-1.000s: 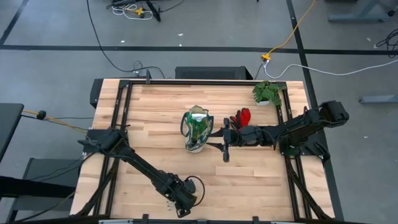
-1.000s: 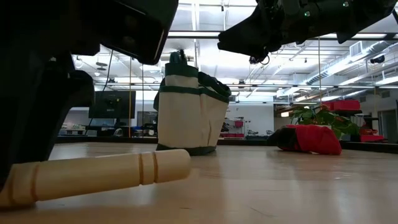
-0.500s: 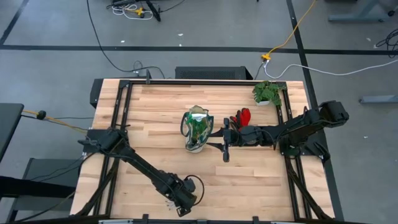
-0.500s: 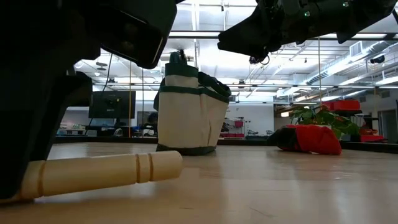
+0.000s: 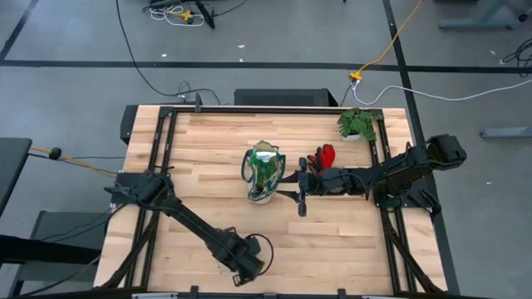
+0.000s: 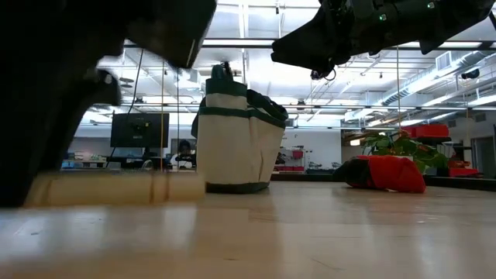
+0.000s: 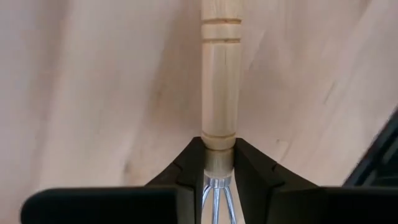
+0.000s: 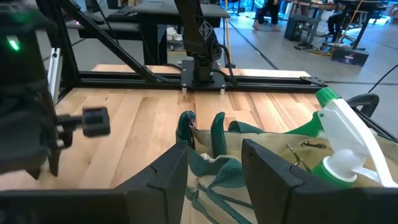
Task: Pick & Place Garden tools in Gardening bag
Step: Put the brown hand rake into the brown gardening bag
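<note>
A wooden-handled hand rake (image 7: 221,93) hangs near the table's front edge with my left gripper (image 7: 219,155) shut on it; the high view shows that gripper (image 5: 239,272) left of centre. The beige gardening bag (image 5: 264,173) with green trim stands upright on its base mid-table, and a green spray bottle (image 8: 336,149) with a white top sticks out of it. My right gripper (image 8: 214,174) stands open, level, just above the bag's right side, with the green handles (image 8: 200,134) beyond its fingers. Red-and-black gloves (image 6: 387,172) lie on the table right of the bag. My left gripper pinches the rake's wooden handle at the end beside the metal tines (image 7: 219,163) between its two fingers. The fingers come from above, pointing down, and lie across the handle. The rake hangs about level, its handle (image 6: 116,188) clear of the table.
A small leafy potted plant (image 5: 357,123) stands at the far right corner, behind the gloves. Black frame rails (image 5: 158,158) run along the table's left and right sides. Bare wood lies between the bag and the front edge.
My left gripper has gone up with the rake. The handle, which lay on the table a second ago, first slid a little toward the gripper and now hangs level, clear of the wood. My right arm has kept still.
</note>
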Robot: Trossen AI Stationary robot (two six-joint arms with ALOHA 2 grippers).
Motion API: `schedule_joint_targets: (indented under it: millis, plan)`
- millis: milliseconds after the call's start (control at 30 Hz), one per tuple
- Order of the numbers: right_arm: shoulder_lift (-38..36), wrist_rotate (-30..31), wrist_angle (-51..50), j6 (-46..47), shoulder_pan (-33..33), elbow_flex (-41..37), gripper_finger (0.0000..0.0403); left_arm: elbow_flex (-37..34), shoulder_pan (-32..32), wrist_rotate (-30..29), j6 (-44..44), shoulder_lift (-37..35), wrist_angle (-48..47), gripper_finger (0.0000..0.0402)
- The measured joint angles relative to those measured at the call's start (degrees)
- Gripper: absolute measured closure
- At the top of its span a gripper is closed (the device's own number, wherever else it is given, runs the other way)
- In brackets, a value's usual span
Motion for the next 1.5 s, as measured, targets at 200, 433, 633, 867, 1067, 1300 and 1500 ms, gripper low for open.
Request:
schedule_joint_targets:
  millis: [200,433,633,867,1067,1300,1500]
  plan:
    - [0.0,0.0,-0.02,0.0,0.0,0.0,0.0253,6.43,1.11,-3.39,2.02,-0.11,-14.82,0.0334]
    - [0.0,0.0,-0.19,0.0,0.0,0.0,0.0253,14.04,3.01,-7.05,7.38,-0.28,-24.28,0.0334]
    - [0.0,0.0,-0.42,-0.01,0.0,0.0,0.0253,22.78,4.09,-10.63,9.12,-0.32,-35.7,0.0334]
    - [0.0,-0.02,0.67,0.1,0.01,0.0,0.0253,29.28,7.2,-14.67,15.14,-1.79,-39.69,0.0334]
    - [0.0,-3.09,6.16,-1.54,1.4,0.0,0.0253,32.82,12.39,-16.55,24.04,-1.84,-39.79,0.0334]
    - [0.0,-1.94,6.31,-3.41,1.35,0.02,0.0253,37.77,15.98,-19.63,32.14,-1.77,-39.97,0.0334]
    - [0.04,3.43,5.54,-5.16,1.38,0.02,0.0253,43.25,16.62,-23.22,36.32,-1.94,-39.18,0.0334]
